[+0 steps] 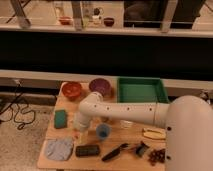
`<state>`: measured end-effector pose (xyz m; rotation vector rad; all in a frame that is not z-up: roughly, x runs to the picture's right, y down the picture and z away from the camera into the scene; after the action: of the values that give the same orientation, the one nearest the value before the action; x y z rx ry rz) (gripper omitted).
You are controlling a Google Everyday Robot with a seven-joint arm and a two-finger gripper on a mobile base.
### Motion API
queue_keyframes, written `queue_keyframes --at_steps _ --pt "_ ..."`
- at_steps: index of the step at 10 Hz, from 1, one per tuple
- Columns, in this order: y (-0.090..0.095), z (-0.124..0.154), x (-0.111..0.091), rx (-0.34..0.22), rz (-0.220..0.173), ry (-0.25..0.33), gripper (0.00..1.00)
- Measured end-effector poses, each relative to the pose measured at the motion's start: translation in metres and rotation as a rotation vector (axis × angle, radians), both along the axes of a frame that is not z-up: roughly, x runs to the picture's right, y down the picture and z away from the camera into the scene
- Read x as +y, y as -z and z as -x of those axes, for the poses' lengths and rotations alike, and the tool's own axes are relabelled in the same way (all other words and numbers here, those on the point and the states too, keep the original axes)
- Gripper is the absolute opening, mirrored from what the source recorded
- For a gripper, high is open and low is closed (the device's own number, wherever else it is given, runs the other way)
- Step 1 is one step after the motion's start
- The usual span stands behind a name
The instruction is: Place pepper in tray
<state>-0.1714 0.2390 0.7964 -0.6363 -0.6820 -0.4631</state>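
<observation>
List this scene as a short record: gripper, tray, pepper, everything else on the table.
gripper: gripper low over the left front of the table, between the green sponge and the blue cup
tray: green tray at the back right
pepper: not made out; none seen in the tray
bowls: orange-red bowl and purple bowl, left of the tray
front edge: grey cloth, black block, black tool, dark grapes
right side: yellowish banana-like piece
</observation>
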Motion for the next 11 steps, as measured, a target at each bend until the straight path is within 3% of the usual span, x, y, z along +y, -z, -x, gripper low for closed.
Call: queue_keyframes --at_steps 7,11 --pt "0.011 0.022 -0.023 -0.026 -0.052 0.018 0.80" --pt "-0.008 0.009 -0.017 -0.017 -0.043 0.021 0.80"
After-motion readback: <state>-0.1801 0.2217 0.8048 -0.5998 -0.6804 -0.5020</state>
